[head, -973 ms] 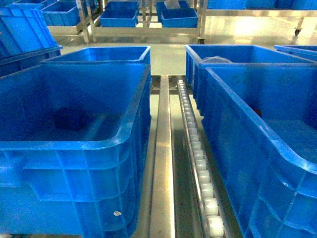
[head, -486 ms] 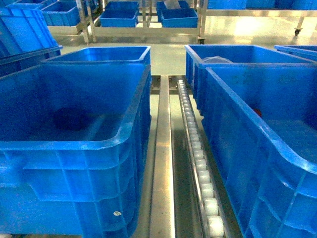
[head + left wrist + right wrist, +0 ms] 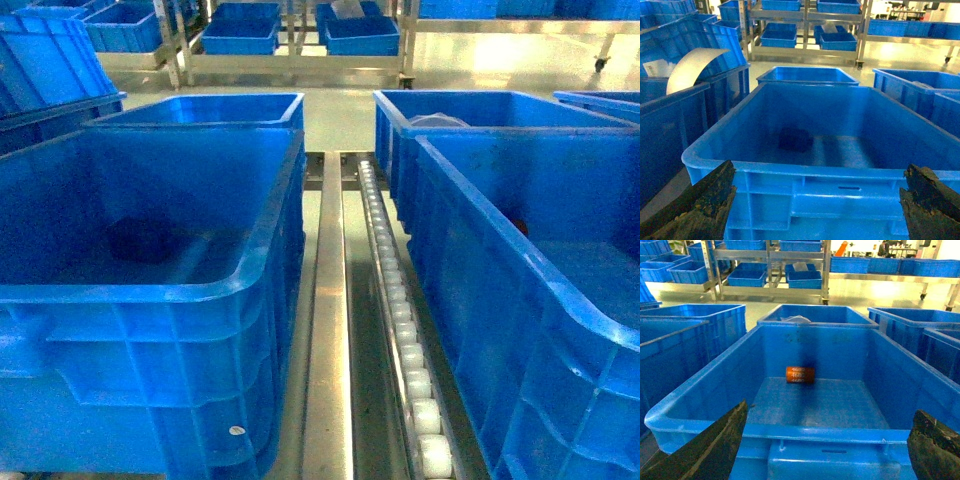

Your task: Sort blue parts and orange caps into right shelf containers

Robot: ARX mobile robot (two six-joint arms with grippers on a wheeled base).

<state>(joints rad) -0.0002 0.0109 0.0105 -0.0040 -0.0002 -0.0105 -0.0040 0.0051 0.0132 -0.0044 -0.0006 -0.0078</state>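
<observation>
**Between the crates: both grippers spread wide, one orange cap and one dark part lying in the bins**

Along the middle of the head view, a steel rail [image 3: 327, 330] and a line of white rollers [image 3: 400, 330] run away from the camera between two rows of bright blue crates. On the left stands a large crate [image 3: 150, 300] with a dark blue part [image 3: 140, 240] lying on its floor towards the far left wall. On the right stands another large crate [image 3: 520, 300], and a small reddish edge shows at its far wall. Neither arm appears in this view.

From the left wrist camera, the left gripper [image 3: 817, 210] hangs just in front of the near rim of the left crate [image 3: 805, 167]; its two worn, dark fingers [image 3: 702, 210] sit at the bottom corners of the picture, spread far apart with nothing between them. The dark blue part [image 3: 795, 139] rests on the crate floor near the far wall.

From the right wrist camera, the right gripper [image 3: 827, 450] hangs in front of the near rim of the right crate [image 3: 815, 432], its fingers [image 3: 705, 452] likewise wide apart and holding nothing. An orange cap [image 3: 800, 374] with pale printed numbers lies on its side on the floor against the far wall. More blue crates [image 3: 805, 280] fill the metal shelving [image 3: 770, 255] behind.
</observation>
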